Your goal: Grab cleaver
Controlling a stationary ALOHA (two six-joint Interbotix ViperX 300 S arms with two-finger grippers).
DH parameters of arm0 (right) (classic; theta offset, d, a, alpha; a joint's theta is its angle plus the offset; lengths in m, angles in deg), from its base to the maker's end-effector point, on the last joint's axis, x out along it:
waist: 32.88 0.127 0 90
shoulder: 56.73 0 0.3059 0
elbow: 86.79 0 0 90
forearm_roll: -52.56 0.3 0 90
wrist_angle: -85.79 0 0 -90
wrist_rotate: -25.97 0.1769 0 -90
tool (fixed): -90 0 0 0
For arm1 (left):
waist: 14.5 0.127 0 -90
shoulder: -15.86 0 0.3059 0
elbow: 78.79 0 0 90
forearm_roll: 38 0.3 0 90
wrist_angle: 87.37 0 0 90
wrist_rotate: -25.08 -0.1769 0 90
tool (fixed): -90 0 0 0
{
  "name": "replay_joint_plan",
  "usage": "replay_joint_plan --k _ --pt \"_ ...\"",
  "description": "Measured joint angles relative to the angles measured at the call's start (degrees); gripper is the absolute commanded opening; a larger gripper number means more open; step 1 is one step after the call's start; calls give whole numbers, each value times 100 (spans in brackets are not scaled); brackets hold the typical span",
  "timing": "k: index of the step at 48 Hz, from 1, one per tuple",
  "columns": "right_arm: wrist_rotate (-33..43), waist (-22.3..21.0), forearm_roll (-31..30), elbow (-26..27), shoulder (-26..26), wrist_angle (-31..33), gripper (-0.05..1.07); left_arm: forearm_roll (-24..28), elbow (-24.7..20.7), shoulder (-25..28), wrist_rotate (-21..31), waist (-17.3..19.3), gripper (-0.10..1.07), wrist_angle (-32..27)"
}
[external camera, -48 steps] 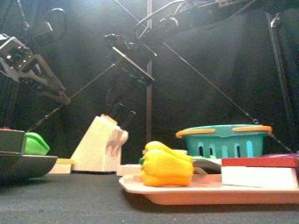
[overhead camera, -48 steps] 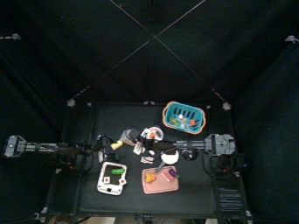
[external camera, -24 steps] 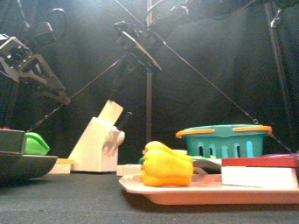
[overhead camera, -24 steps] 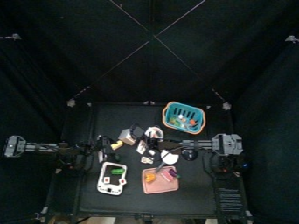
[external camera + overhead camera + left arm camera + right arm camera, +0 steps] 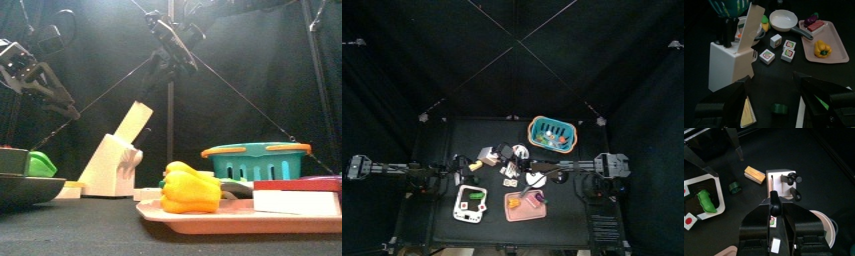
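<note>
The cleaver (image 5: 135, 124) has a pale blade that sticks up at a slant from the white knife block (image 5: 112, 168). Its tip is still in the block. It also shows in the left wrist view (image 5: 751, 29) above the block (image 5: 726, 66). My right gripper (image 5: 774, 203) is shut on the cleaver's black handle, above the block (image 5: 783, 182). In the front view the right gripper (image 5: 174, 52) hangs high over the block. My left gripper (image 5: 775, 101) is open and empty, raised above the table to the left of the block.
A pink tray (image 5: 241, 216) with a yellow pepper (image 5: 190, 188) lies at the front. A teal basket (image 5: 257, 160) stands behind it. A white bowl (image 5: 783, 19), picture cubes (image 5: 768, 56), a wooden block (image 5: 755, 174) and a white tray (image 5: 470, 203) lie around the knife block.
The cleaver's blade has slid further up out of the knife block. My right gripper has risen and drawn back to the right with it. The left arm has not moved.
</note>
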Motion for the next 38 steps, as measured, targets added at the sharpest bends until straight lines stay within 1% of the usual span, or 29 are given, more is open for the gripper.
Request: replay_joint_plan --k 29,38 --pt "26 237 -35 -483 721 -70 31 0 9 0 0 0 100 0" --pt "44 343 -35 -791 949 -202 31 0 9 0 0 0 100 0"
